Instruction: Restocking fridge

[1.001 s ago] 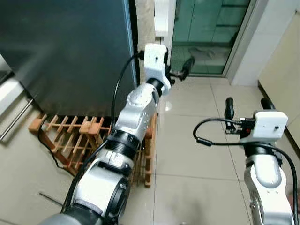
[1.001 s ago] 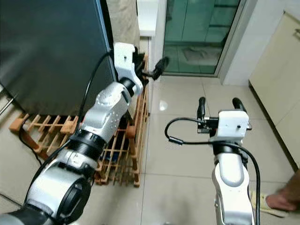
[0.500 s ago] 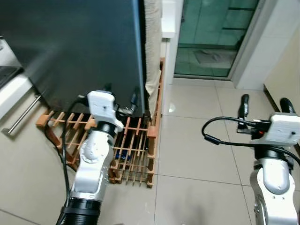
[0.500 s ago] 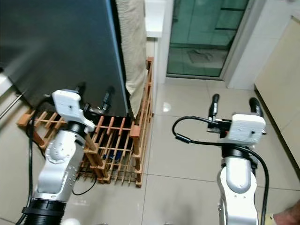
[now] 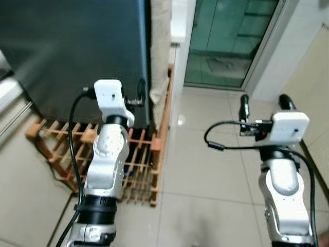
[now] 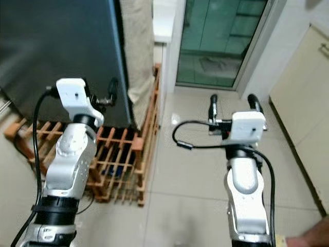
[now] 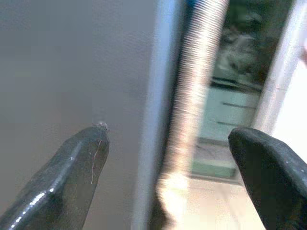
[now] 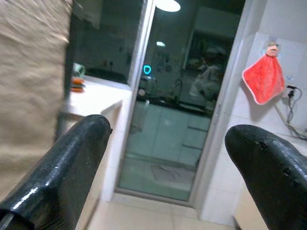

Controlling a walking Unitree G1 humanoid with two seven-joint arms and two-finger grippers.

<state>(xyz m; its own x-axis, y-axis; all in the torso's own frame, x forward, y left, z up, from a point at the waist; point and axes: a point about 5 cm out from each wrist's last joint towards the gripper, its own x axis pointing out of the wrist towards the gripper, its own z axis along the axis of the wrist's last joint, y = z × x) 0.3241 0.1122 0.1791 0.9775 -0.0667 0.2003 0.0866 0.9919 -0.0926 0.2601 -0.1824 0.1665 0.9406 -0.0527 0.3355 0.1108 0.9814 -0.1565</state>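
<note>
The fridge shows as a tall dark door (image 5: 72, 51) on the left. My left gripper (image 5: 139, 95) is raised in front of the door's right edge. In the left wrist view its fingers (image 7: 72, 167) stand open, with the door's pale edge (image 7: 153, 120) between them, and they hold nothing. My right gripper (image 5: 264, 103) is up over the tiled floor on the right, open and empty, pointing at the glass door (image 8: 163, 120).
A wooden rack (image 5: 139, 159) lies on the floor at the fridge's foot. A beige cloth (image 5: 159, 51) hangs beside the fridge. A cream cabinet (image 6: 303, 103) stands on the right. A red towel (image 8: 263, 79) hangs on the wall. A person's foot (image 6: 308, 239) is at the lower right.
My left arm has drawn back from its far reach toward the glass door, and its gripper now sits at the fridge door's right edge. The head view has barely shifted. The right arm has risen a little.
</note>
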